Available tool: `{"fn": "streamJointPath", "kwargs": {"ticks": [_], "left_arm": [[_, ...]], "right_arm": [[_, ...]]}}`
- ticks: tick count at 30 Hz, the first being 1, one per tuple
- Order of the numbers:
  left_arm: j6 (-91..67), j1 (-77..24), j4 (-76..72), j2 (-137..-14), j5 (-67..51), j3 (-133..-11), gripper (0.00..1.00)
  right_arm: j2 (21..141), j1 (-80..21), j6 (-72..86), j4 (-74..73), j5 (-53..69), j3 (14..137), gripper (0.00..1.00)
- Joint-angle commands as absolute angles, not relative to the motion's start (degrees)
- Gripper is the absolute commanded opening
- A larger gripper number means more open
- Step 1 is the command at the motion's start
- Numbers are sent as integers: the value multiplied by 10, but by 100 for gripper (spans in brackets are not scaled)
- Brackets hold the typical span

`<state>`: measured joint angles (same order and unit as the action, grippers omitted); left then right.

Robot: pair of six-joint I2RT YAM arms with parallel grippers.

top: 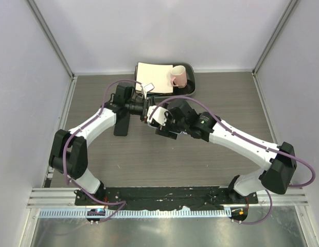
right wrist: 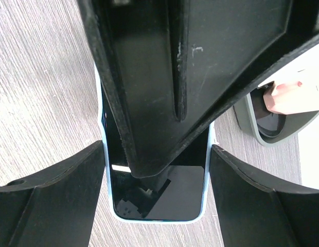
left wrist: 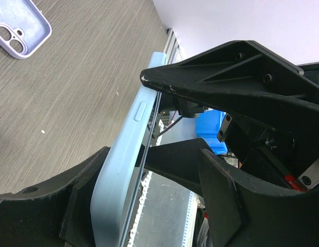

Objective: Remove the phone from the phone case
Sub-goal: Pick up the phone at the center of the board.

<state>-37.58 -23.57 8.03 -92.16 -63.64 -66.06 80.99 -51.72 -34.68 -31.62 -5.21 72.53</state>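
Though the right gripper (right wrist: 157, 154) clamps the phone case (left wrist: 123, 154), the phone (right wrist: 159, 198) sits inside, unfreed; whether the left gripper (left wrist: 154, 170) grips is unclear.

Phone (right wrist: 158, 198) upper pt hidden by left fingers (right wrist: 164, 77); lilac case (left wrist: 18, 31) cut off @ edge.

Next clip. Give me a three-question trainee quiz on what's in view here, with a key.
1. True or false: the phone sits inside its light-blue case.
2. The pink mug stands: A) on a shelf, B) in the dark tray, C) in a gripper.
3. In the left wrist view, what lies on the table?
Key: 1 true; 2 B; 3 a lavender phone case.
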Motion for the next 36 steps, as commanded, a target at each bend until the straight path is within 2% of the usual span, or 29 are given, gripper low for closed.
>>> {"fn": "streamJointPath", "kwargs": {"ticks": [1,4,7,9,17,24,32,36], "left_arm": [[-388,-238,47,-911,-656,-658,67],[-388,-238,47,-913,-658,-657,55],[-388,-238,47,-914,-660,-657,50],[-388,-237,46,-912,-658,-655,44],[-383,-238,44,-905,-655,-642,36],[-384,-238,44,-911,-661,-643,22],[-384,-237,41,-913,-656,-646,16],[-385,-237,40,-918,-658,-648,5]], "right_arm": [[797,-523,-350,-268,-56,748,1],[795,-523,-351,-261,-62,739,1],[795,-523,-350,-254,-75,738,1],[795,-523,-352,-253,-77,739,1],[790,-522,-358,-245,-90,733,1],[784,-523,-357,-246,-87,731,1],[780,-523,-356,-266,-49,735,1],[778,-523,-353,-268,-46,735,1]]}}
